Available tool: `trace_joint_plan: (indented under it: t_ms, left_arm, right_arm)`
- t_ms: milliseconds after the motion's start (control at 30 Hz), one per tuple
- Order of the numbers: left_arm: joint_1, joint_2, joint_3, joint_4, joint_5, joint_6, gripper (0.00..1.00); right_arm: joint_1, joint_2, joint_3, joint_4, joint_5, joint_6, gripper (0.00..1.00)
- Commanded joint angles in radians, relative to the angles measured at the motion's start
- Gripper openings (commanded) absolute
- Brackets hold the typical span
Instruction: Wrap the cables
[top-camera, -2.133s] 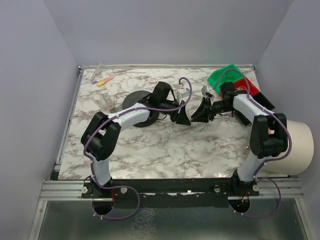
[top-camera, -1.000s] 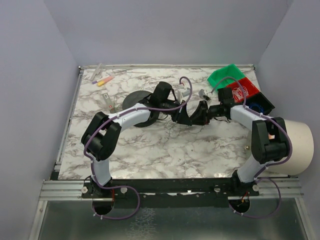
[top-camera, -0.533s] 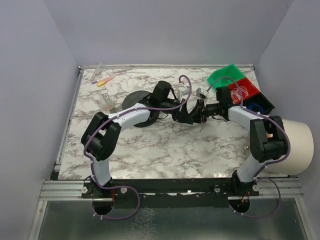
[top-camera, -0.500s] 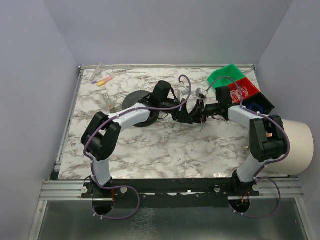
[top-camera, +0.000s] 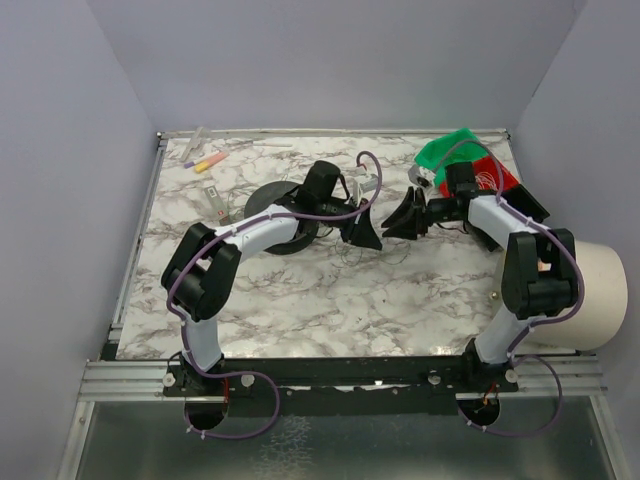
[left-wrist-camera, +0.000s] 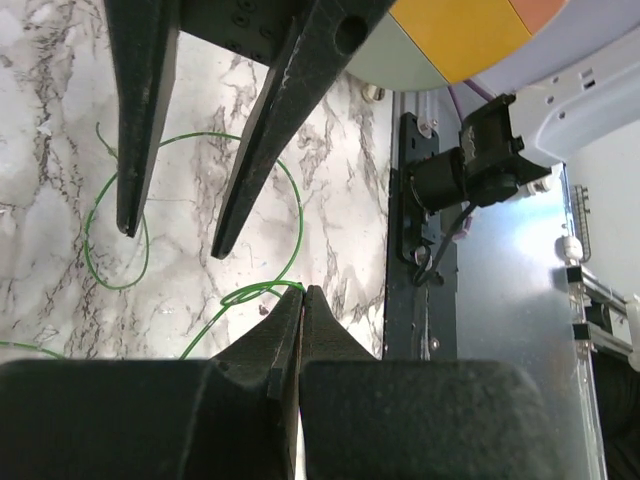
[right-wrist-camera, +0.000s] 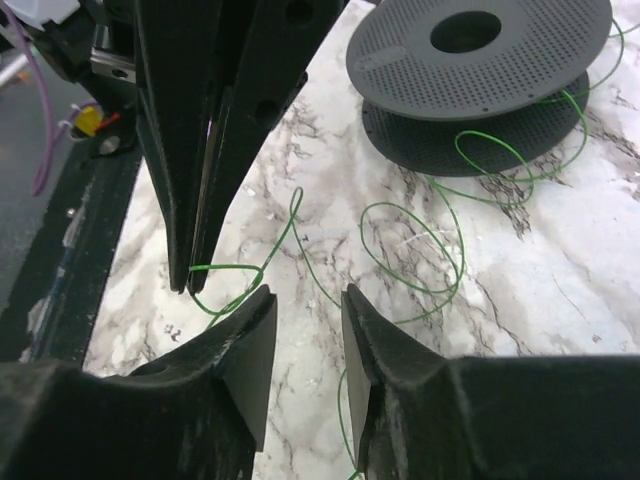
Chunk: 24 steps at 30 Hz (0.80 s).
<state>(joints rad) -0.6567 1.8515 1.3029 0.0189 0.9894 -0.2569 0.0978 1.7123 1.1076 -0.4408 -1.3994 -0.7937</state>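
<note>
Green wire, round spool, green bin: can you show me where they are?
green wire (right-wrist-camera: 225, 267), right wrist view, the short level strand on the left
round spool (right-wrist-camera: 540, 40), right wrist view, its top disc
green bin (top-camera: 452, 146), top view, its wall

Marble tabletop (top-camera: 330, 300). Black spool (top-camera: 255, 205) lies flat left of centre. Pink and yellow markers (top-camera: 205, 160) behind-left of spool. Green bin (top-camera: 440, 150), red bin (top-camera: 497, 172) far right of spool. White roll (top-camera: 600, 295) off tabletop, right.
</note>
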Motion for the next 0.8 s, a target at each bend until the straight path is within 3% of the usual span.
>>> trace_joint_plan:
  t_ms: [0,133,233,567,767]
  left_arm:
    - [0.001,-0.022,0.047,-0.041,0.079,0.064,0.0]
    - [0.0,-0.021,0.052,-0.051,0.112,0.078,0.0]
    - [0.0,-0.019,0.06,-0.051,0.122,0.079,0.0]
    - [0.0,-0.014,0.073,-0.089,0.095,0.125,0.0]
    - [0.0,-0.017,0.078,-0.1,0.081,0.133,0.0]
  right_arm:
    - [0.002,0.077,0.084,-0.298,-0.115,-0.211,0.38]
    - [0.002,0.131,0.137,-0.515,-0.145,-0.41,0.47]
    - [0.002,0.136,0.12,-0.517,-0.18,-0.412,0.52]
    - [0.003,0.151,0.127,-0.485,-0.202,-0.325,0.53]
    - [0.021,0.148,0.113,-0.452,-0.201,-0.28,0.61]
